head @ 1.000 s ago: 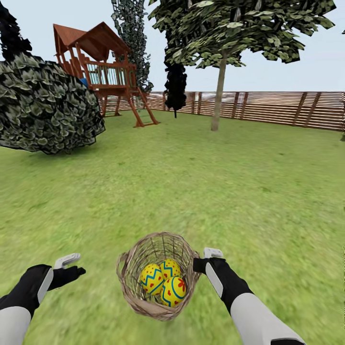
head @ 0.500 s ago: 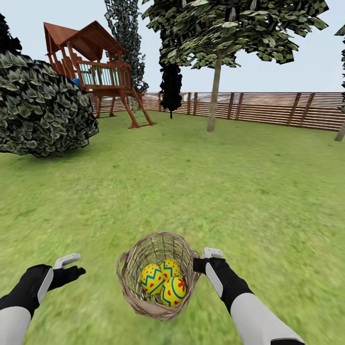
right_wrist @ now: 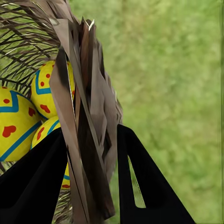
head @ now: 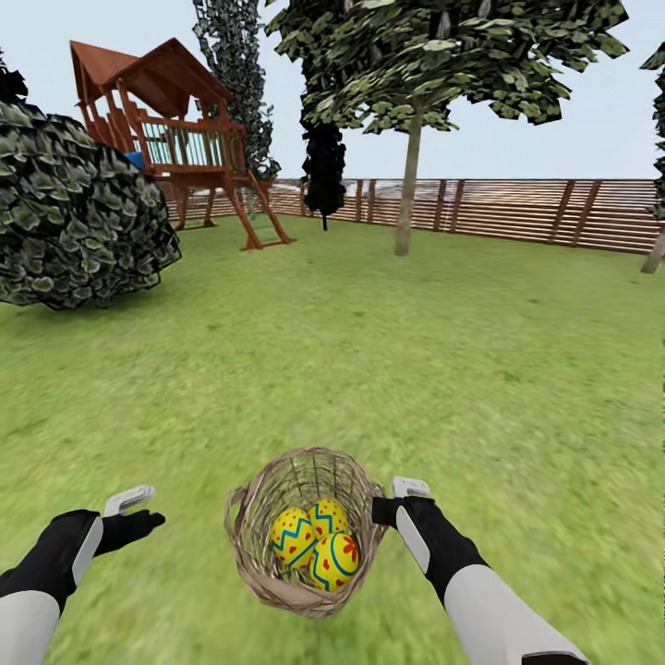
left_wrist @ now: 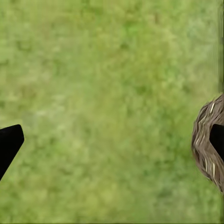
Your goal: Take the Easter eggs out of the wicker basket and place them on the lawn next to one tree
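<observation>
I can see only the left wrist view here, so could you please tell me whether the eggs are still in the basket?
Observer: Yes, the three Easter eggs lie together inside the wicker basket, seen from the head.
Operator: Thank you. Is anything gripping the basket?
Observer: The right gripper is shut on the basket's rim, one finger inside the wall and one outside.
Operator: Understood. Is a suitable tree in sight?
Observer: A tree with a bare pale trunk stands far ahead on the lawn, near the fence.
</observation>
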